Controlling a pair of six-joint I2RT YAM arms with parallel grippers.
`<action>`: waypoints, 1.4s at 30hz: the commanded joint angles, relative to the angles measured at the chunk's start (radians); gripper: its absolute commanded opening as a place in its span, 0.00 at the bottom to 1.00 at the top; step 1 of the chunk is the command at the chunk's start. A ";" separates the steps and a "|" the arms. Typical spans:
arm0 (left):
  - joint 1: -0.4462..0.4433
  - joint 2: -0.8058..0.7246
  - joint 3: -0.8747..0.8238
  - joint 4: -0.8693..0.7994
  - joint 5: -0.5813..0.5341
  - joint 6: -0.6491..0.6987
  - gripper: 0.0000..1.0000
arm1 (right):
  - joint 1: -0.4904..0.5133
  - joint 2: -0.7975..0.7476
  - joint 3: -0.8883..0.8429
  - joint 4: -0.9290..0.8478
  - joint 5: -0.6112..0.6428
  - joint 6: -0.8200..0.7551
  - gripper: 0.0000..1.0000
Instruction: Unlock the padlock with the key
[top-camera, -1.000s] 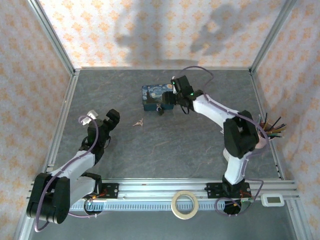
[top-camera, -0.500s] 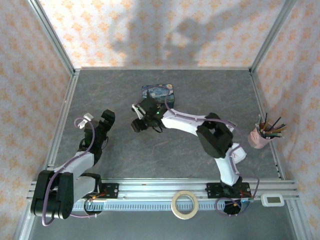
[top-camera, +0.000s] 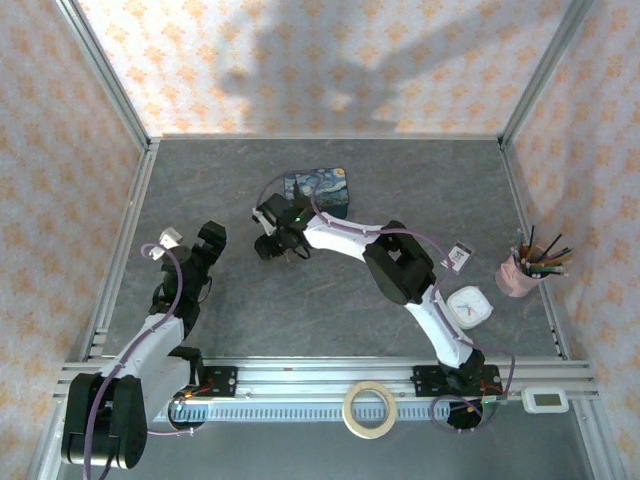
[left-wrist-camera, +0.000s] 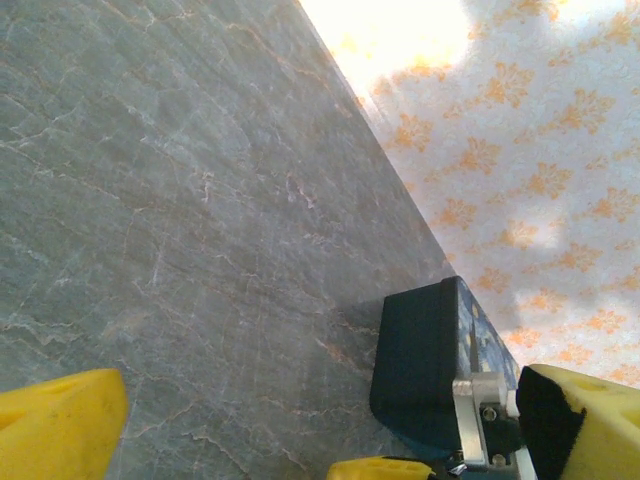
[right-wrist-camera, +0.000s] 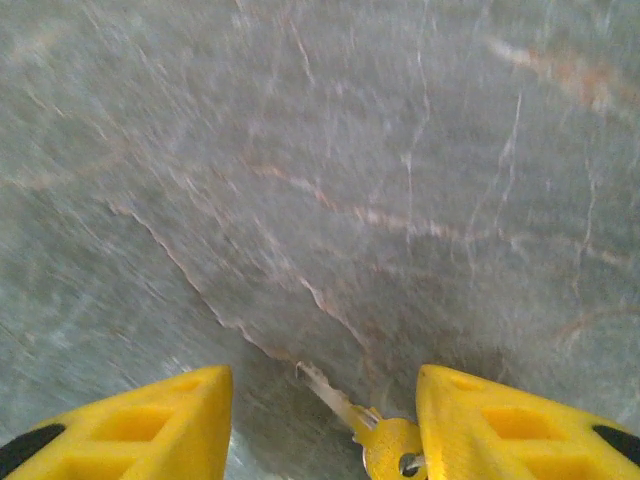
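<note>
Top view first. The blue swirly-painted tin (top-camera: 320, 190) sits at about 12 o'clock on the grey stone-look table (top-camera: 330, 310), and I've got the right arm stretched across just in front of it. The right gripper (top-camera: 270, 244) is down at the tin's 7 o'clock. The arm's white link crosses the tabletop right by the tin and hides what lies under it.

Out at 3 o'clock there's a pink cup of pencils (top-camera: 515, 280). A small white square clock (top-camera: 467, 307) lies at 4 o'clock beside the right arm. On the near rail at 6 o'clock is a roll of tape (top-camera: 367, 410), with a small white display unit (top-camera: 547, 400) at 5 o'clock. Its readout is too small for me to read.

On the right wrist camera, blurry, the yellow fingers (right-wrist-camera: 150, 420) are part open. The key (right-wrist-camera: 348, 410) lies flat on the table between them, nearer the right-hand finger and touching neither. It has a thin pale shank pointing to 11 o'clock and a yellowish head with a small hole.

The left gripper (top-camera: 208, 238) hovers at 9 o'clock, well apart from the key. Its wrist camera shows its fingers (left-wrist-camera: 60, 430) spread, holding nothing, with the tin's dark side and blue lid edge at 4 o'clock.
</note>
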 joint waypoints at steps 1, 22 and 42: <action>0.012 -0.003 0.017 -0.011 0.003 0.010 0.99 | 0.001 -0.069 -0.091 -0.017 0.047 -0.018 0.52; 0.012 0.035 0.005 0.071 0.100 -0.057 0.99 | 0.004 -0.197 -0.353 0.119 0.093 0.019 0.12; -0.343 0.189 -0.100 0.501 0.014 -0.358 0.92 | -0.081 -0.466 -0.695 0.507 -0.129 0.432 0.00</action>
